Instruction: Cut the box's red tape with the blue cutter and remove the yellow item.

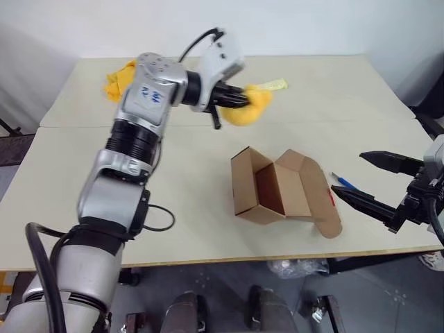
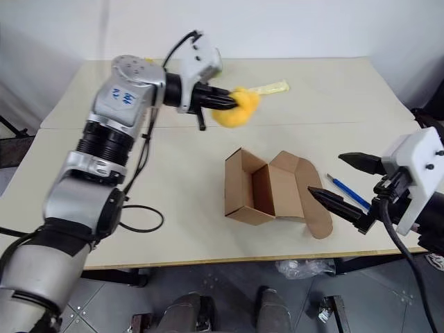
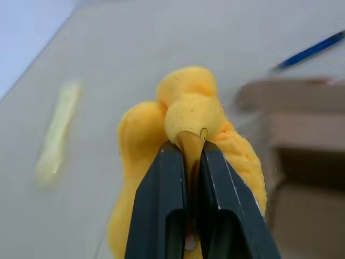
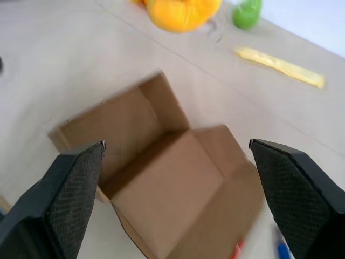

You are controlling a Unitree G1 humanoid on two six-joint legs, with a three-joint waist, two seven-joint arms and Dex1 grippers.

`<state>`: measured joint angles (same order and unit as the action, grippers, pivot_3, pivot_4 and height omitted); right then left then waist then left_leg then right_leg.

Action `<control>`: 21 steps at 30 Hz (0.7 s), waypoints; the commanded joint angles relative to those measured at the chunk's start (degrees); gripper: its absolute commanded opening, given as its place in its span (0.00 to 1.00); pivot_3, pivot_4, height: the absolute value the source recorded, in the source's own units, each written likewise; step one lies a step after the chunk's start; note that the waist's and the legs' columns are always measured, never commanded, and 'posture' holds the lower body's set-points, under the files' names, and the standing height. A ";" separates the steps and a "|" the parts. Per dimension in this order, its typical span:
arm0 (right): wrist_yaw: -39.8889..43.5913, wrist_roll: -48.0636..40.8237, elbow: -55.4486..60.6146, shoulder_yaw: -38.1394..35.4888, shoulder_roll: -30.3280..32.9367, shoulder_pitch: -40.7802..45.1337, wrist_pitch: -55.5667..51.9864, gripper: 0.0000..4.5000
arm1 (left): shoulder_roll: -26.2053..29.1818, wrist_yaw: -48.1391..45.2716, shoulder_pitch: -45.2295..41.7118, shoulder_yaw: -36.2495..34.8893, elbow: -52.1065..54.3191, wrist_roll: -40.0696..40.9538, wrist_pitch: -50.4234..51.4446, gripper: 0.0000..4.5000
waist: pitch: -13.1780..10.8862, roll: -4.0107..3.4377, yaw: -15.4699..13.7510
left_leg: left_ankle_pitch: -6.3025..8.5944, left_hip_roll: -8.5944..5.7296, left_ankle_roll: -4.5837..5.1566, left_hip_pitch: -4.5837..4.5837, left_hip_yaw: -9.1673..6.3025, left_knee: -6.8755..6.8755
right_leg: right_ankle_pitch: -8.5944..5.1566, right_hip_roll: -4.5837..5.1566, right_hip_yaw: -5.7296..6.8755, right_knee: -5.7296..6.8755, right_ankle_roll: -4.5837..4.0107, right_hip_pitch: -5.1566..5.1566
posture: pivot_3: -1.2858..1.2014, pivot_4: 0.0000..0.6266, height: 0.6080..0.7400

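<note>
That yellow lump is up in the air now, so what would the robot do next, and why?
Probably lower it to bare table and let go: the left gripper holds the yellow item clear of the open, empty box.

Support surface: pale beige table (image 1: 208, 173), top in two panels, seam running left-right across the far half. Lying on it: the box (image 1: 281, 191), brown cardboard, open with flaps spread, near-centre, slightly right; a sliver of the red tape (image 1: 332, 200) shows at its right flap edge. The blue cutter (image 2: 349, 192) lies flat just right of the box, angled near-right to far-left. A pale yellow strip (image 2: 270, 87) lies at the far centre. An orange-yellow rumpled cloth (image 1: 118, 80) sits at the far left, partly hidden.
</note>
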<state>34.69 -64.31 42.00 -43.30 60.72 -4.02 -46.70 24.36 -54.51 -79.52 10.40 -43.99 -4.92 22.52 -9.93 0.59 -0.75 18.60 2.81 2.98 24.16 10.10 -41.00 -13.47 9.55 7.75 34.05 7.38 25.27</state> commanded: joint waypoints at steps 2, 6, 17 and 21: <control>6.55 1.02 -3.13 4.02 -1.62 4.87 6.34 1.00 | 5.81 5.72 3.37 0.69 -1.35 -4.68 3.69 0.00 | -0.01 0.01 0.21 | 0.00 -0.01 0.00 0.01 0.02 0.02 | 0.00 0.00 -0.01 0.00 0.01 0.00 | 0.52 0.24 1.00; 10.71 -1.27 -7.01 8.69 -4.94 11.60 9.98 1.00 | 9.81 6.91 10.85 1.15 3.07 -6.42 10.69 0.00 | -0.03 0.05 -0.07 | 0.00 -0.02 -0.01 0.04 0.05 -0.03 | 0.00 0.00 0.00 0.00 0.01 0.01 | 0.52 0.24 1.00; 22.93 9.10 -16.91 18.16 -4.35 17.99 14.47 1.00 | 16.50 5.64 25.14 -1.20 24.87 -4.27 27.64 0.42 | -0.15 0.26 0.09 | -0.02 0.02 -0.10 -0.01 0.19 -0.08 | 0.00 0.00 -0.12 0.18 0.01 0.08 | 0.52 0.24 1.00; 24.56 10.46 -19.08 19.08 -4.41 20.34 14.52 1.00 | 20.34 2.45 25.90 -4.68 33.51 0.13 33.42 0.69 | -0.15 0.27 0.72 | -0.06 0.05 -0.18 -0.02 0.19 -0.07 | -0.02 -0.01 -0.12 0.37 -0.03 0.17 | 0.52 0.24 1.00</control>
<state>58.44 -54.27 23.33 -23.36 55.79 15.44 -33.54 42.61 -50.49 -52.91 8.84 -14.87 -6.73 53.94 -10.08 0.85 -0.03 18.53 2.87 2.79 24.15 10.28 -41.08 -13.50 9.54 7.65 34.44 7.34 25.45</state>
